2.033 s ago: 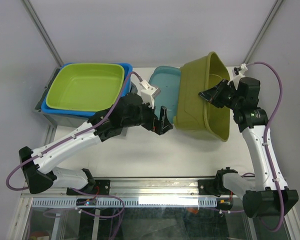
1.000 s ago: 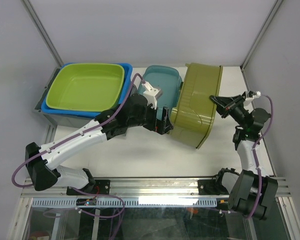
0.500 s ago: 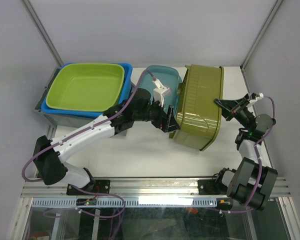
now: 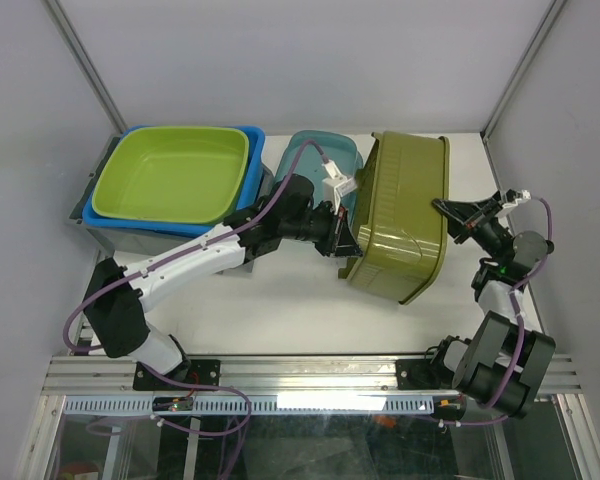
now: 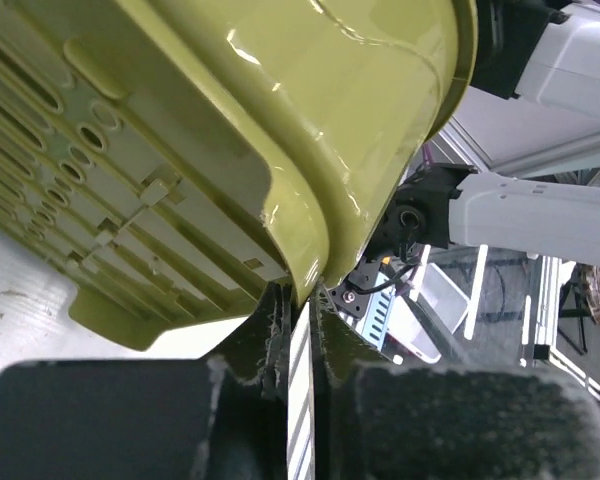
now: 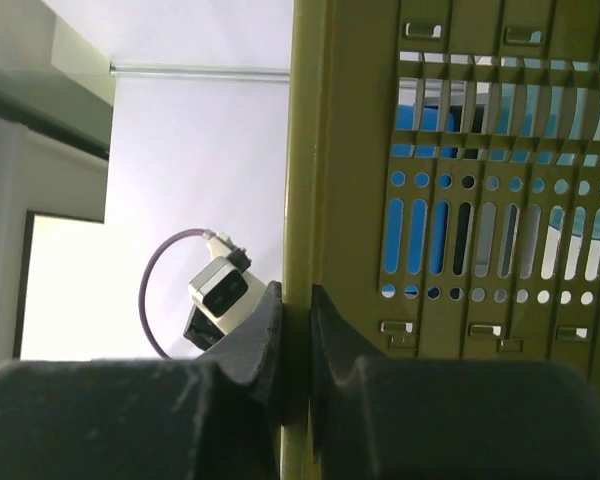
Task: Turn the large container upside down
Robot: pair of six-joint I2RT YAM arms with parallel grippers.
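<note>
A: Where's the olive-green container (image 4: 400, 215)?
B: Right of centre on the white surface (image 4: 280, 310), tipped on edge beside a teal bin (image 4: 320, 160) — slotted base showing. Left fingers (image 4: 342, 240) clamp the edge of its base, right fingers (image 4: 446, 210) its rim.

Pale walls (image 4: 310, 60) close in the white table (image 4: 280, 310) on three sides. A metal rail (image 4: 310, 372) runs along its near edge.
</note>
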